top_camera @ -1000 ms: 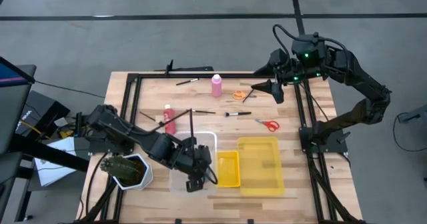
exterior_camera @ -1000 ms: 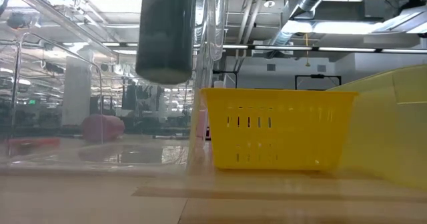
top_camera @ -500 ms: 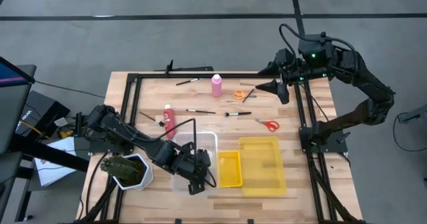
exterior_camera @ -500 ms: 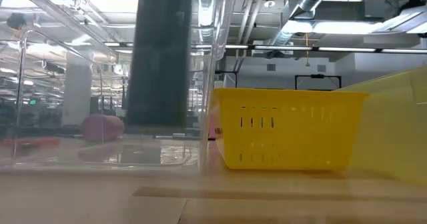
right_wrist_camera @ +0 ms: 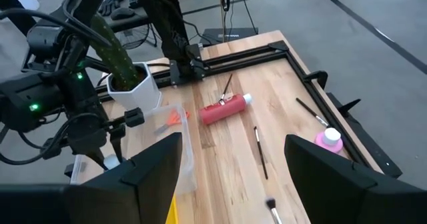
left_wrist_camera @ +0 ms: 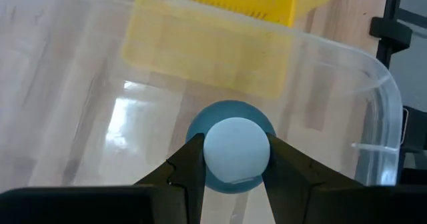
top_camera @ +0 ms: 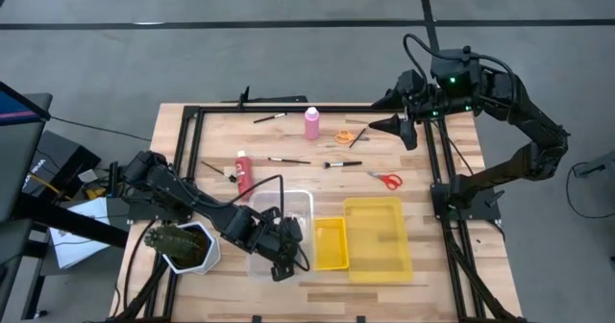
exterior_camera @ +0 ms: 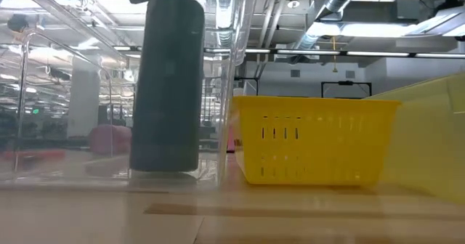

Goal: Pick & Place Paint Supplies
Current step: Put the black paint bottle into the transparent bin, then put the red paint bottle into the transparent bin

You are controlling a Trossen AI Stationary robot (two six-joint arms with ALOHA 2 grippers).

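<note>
- Nearest the front edge, the left gripper point(left_wrist_camera: 231, 177) is down inside the clear bin point(top_camera: 300, 200), jaws clenched on the cap of the blue bottle point(exterior_camera: 166, 84). The bottle stands upright, its base on or just off the bin floor; I judge release to be the step in hand.
- Just beside it sit the small yellow bin point(top_camera: 330, 243) and the large yellow bin point(top_camera: 377, 237); nothing shows inside either.
- Mid-table lie the red bottle point(top_camera: 244, 172), brushes point(top_camera: 288, 161) and red scissors point(top_camera: 386, 179).
- Farther back stand the pink bottle point(top_camera: 312, 123) and orange scissors point(top_camera: 343, 136).
- At the far right edge the right gripper point(top_camera: 394, 124) hovers, jaws released, empty.
- Most supplies look unplaced.
</note>
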